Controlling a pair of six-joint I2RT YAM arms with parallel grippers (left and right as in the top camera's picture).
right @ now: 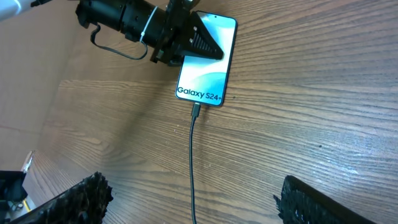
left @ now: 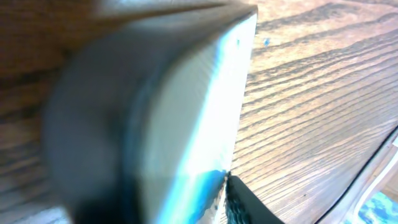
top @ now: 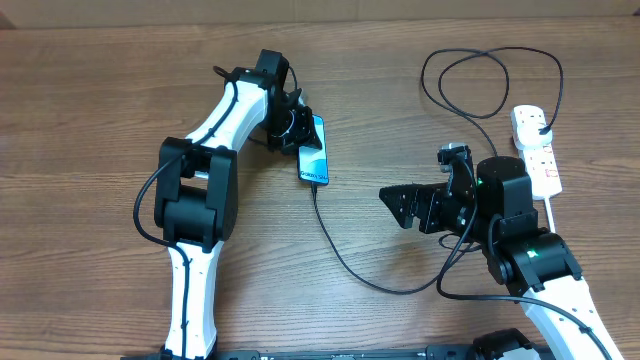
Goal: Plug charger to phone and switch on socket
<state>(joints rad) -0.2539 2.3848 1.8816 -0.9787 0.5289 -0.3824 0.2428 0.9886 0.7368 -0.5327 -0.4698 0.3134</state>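
Since the charger (right: 191, 168) sits in the phone (right: 207, 59) on the worktop (top: 90, 100), with my right jaws apart and my left jaws over it, grip unclear, reaching the socket (top: 537, 150) could snag the charger loose.

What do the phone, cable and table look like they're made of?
Phone: probably a glossy glass front; the lit screen shows crisp print. Cable: matte black rubbery sheath; it curves loosely. Table: wood or wood-look laminate, with brown grain lines and a slight sheen.
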